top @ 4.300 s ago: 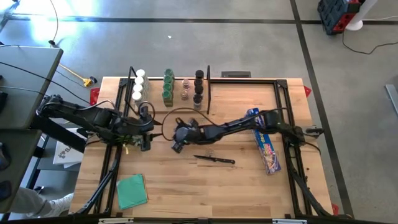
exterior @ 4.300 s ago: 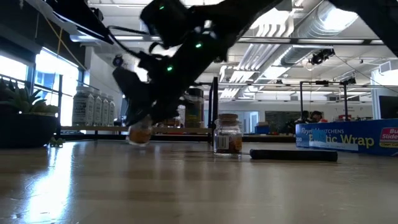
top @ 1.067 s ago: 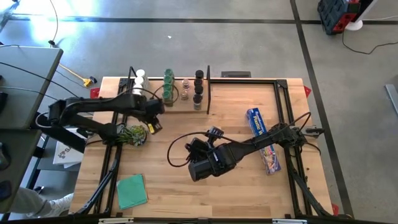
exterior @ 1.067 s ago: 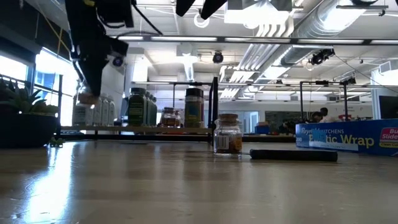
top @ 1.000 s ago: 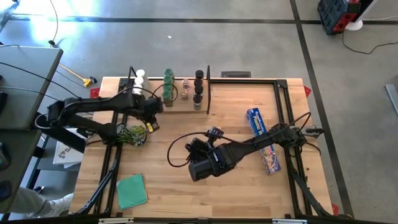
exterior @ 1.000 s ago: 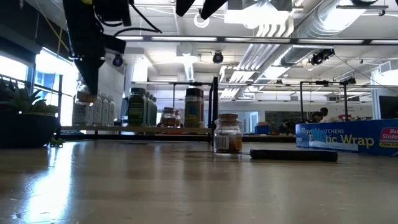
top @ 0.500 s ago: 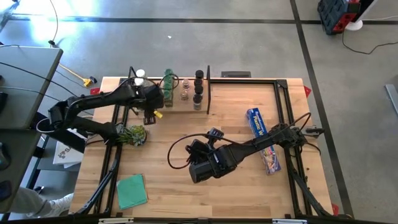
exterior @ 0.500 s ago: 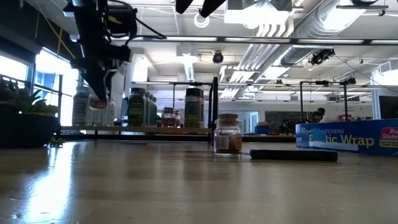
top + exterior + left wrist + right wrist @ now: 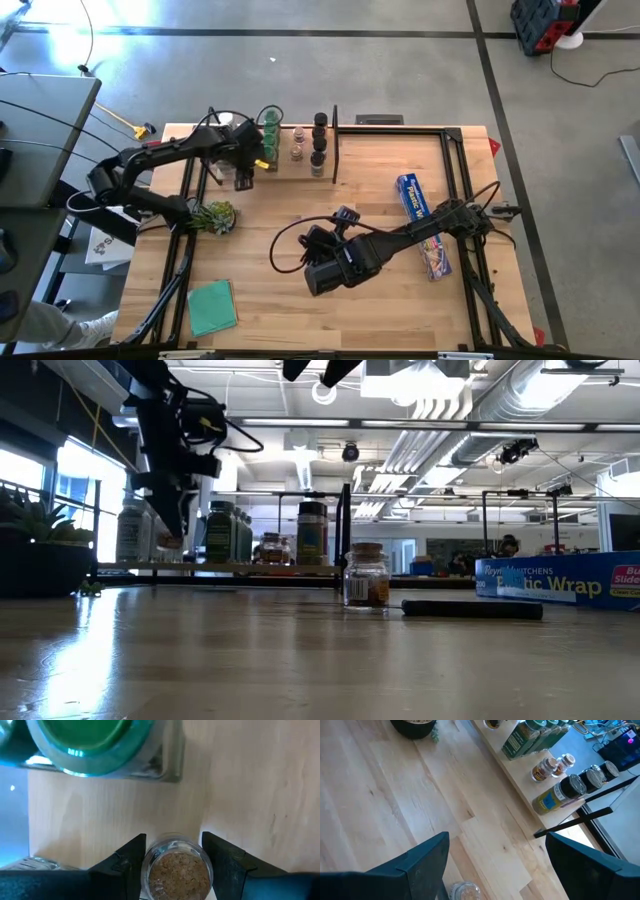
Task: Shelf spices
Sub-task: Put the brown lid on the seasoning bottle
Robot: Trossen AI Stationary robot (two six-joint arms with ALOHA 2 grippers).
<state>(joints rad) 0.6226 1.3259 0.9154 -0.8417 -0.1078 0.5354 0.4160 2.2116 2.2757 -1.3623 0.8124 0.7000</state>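
My left gripper (image 9: 243, 176) is shut on a small clear spice jar of brown grains (image 9: 177, 870), just above the pale shelf (image 9: 290, 172) near its near edge. It hangs between the white-capped jars (image 9: 135, 530) and the green-capped ones (image 9: 271, 135). Black-capped jars (image 9: 319, 135) stand farther right on the plank. My right gripper (image 9: 496, 837) hovers open over the table's middle, above a cork-topped jar (image 9: 366, 575) that stands on the tabletop. My left gripper pinches the jar's round sides (image 9: 150, 865) between its two fingers (image 9: 125, 860). The fingers come from above, pointing steeply down. The jar hangs below them (image 9: 170, 542) close over the shelf plank. I cannot tell whether its lower end touches the plank.
A blue wrap box (image 9: 425, 225) lies at the right. A dark-handled knife (image 9: 470, 608) lies beside the cork-topped jar. A small plant (image 9: 212, 215) and a green square (image 9: 212, 305) sit at the left. A black rod (image 9: 335, 145) ends the shelf.
My left gripper has carried the jar toward the table's far edge and a little right, from in front of the white-capped jars to over the shelf. It has sunk slightly and its wrist has rolled.
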